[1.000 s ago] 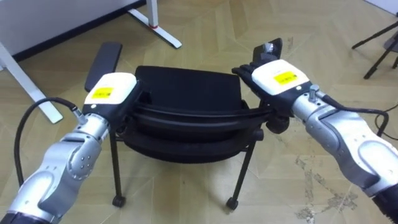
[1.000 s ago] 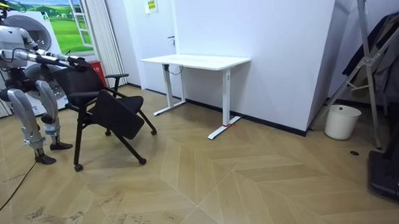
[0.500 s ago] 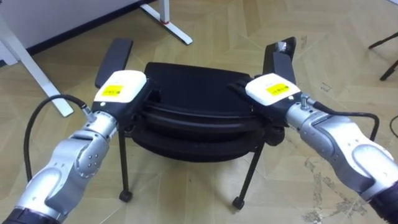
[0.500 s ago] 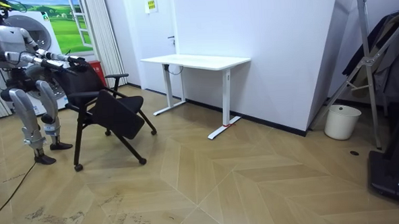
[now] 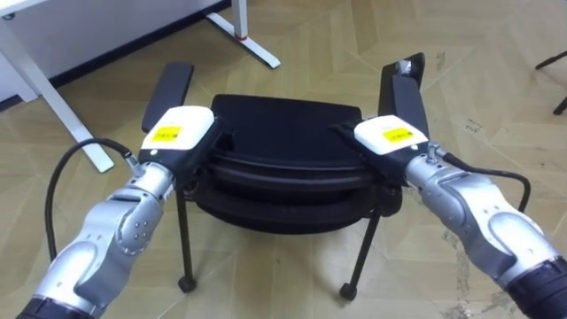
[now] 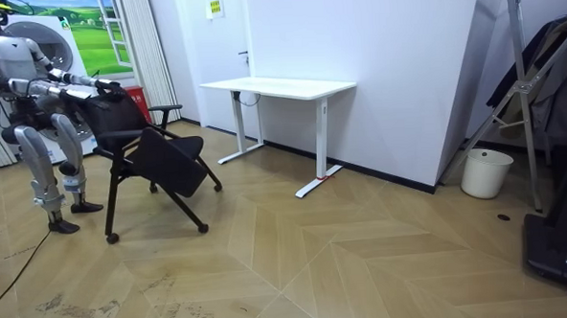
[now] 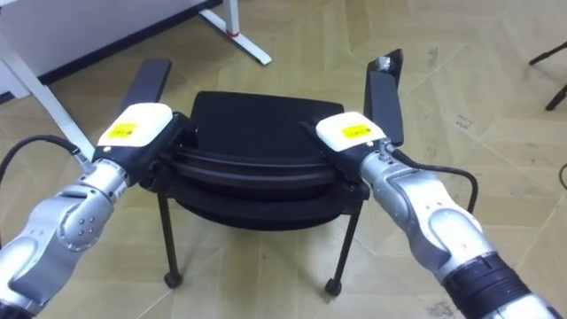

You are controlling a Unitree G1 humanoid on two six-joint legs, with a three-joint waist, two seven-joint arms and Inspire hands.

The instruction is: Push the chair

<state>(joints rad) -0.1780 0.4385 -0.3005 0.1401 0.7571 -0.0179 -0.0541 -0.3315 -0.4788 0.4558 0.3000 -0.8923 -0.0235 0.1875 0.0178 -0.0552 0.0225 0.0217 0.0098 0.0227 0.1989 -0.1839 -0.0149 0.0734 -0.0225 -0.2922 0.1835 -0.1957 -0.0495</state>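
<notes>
The black chair (image 5: 283, 124) stands on the parquet floor (image 5: 266, 283) right in front of my robot. I am looking down on it from behind, so its curved backrest (image 5: 283, 170) lies nearest me and the seat shows beyond it. Its two padded armrests, one on my left (image 5: 173, 84) and one on my right (image 5: 406, 84), point away from me. Two of its casters, (image 5: 186, 283) and (image 5: 348, 290), rest on the floor below the backrest. My left robot hand (image 5: 177, 135) sits on the left end of the backrest's top edge, just behind the left armrest. My right robot hand (image 5: 388, 136) sits on the right end, just behind the right armrest. Both are in contact with the chair, each showing me its white back plate with a yellow sticker. The dark front part of each robot hand merges with the black of the chair, so I cannot tell whether either one is spread flat or clasped round the edge. In the room view the robot stands upright at the room view's left, behind the chair, with both arms stretched forward to the backrest. Past the chair, toward the room view's right, a white desk (image 6: 280, 85) stands against the white wall, near the chair but apart from it. A white bin (image 6: 485, 172) stands on the floor well apart at the far right.
</notes>
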